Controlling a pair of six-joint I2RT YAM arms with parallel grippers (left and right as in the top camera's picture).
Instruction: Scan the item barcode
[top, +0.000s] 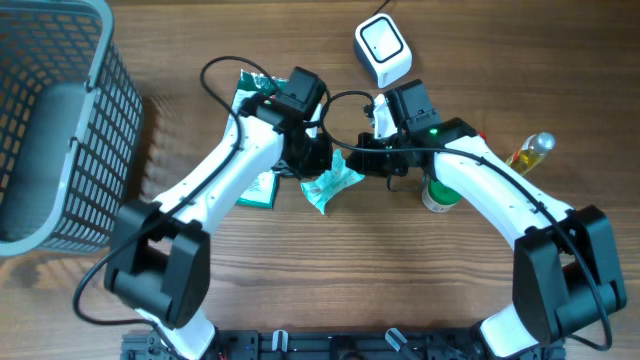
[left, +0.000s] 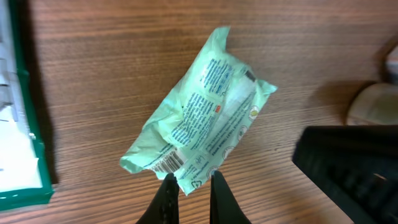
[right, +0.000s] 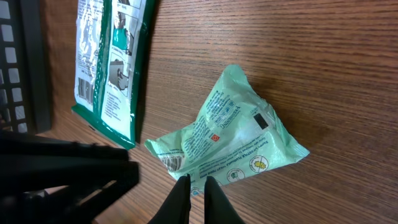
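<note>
The packet (top: 331, 185) is at mid-table, just beside a dark green pouch (right: 109, 68). 2 grippers hover above it: the left gripper (left: 189, 182) is closed and empty, the right gripper (right: 195, 185) likewise.

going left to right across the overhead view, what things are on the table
grey mesh basket → dark green packet → light green pouch → white scanner → green-capped container → yellow bottle
</note>
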